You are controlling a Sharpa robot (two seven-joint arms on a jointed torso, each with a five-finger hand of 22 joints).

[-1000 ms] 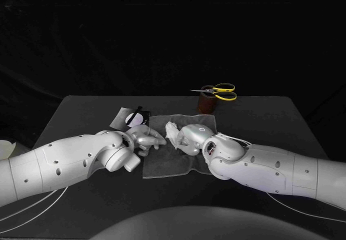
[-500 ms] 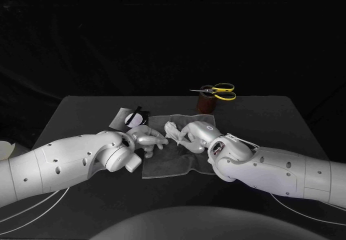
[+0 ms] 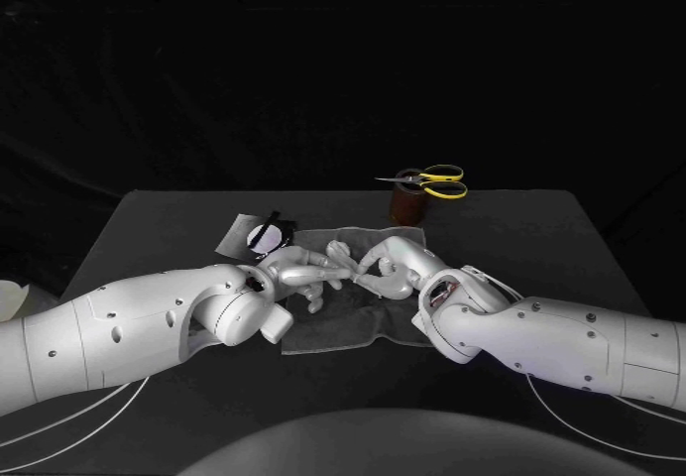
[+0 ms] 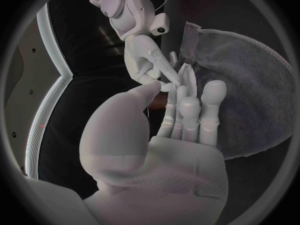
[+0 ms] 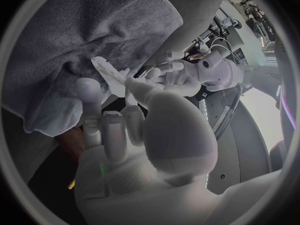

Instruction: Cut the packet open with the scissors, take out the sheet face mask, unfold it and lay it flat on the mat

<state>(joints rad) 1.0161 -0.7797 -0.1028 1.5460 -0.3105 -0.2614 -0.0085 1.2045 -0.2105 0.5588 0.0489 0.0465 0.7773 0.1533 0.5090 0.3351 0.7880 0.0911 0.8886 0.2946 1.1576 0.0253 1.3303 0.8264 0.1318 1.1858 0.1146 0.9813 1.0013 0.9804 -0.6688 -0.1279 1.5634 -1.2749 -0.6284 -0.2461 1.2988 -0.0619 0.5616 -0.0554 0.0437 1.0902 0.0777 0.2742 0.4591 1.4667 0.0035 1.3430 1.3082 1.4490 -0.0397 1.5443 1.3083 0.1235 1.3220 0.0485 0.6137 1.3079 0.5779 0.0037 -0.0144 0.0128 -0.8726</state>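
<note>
Head view: looking down on a matte black table (image 3: 550, 243), with a soft grey mat (image 3: 343, 332) of fuzzy, towel-like cloth lying slightly rumpled at its middle. Meeting over that mat, the left hand (image 3: 303, 270) and the right hand (image 3: 400, 266), both of smooth white plastic. Holding between them, over the mat, a small, limp white sheet face mask (image 4: 186, 75), folded into a narrow pointed strip. Pinching that strip on the right side between the thumb and fingers (image 5: 87, 90). Reaching in from the left with fingers (image 4: 199, 110) straight and pressed together, tips touching the strip's lower end, thumb tip close beside; cannot tell whether clamping or only touching. Lying flat on the table just behind the left hand, a shiny, crinkled foil packet (image 3: 255, 234) bearing a round pale mark. Resting across a dark brown cylindrical holder (image 3: 410, 206) near the table's far edge, steel scissors (image 3: 433, 182) with glossy yellow loop handles.
</note>
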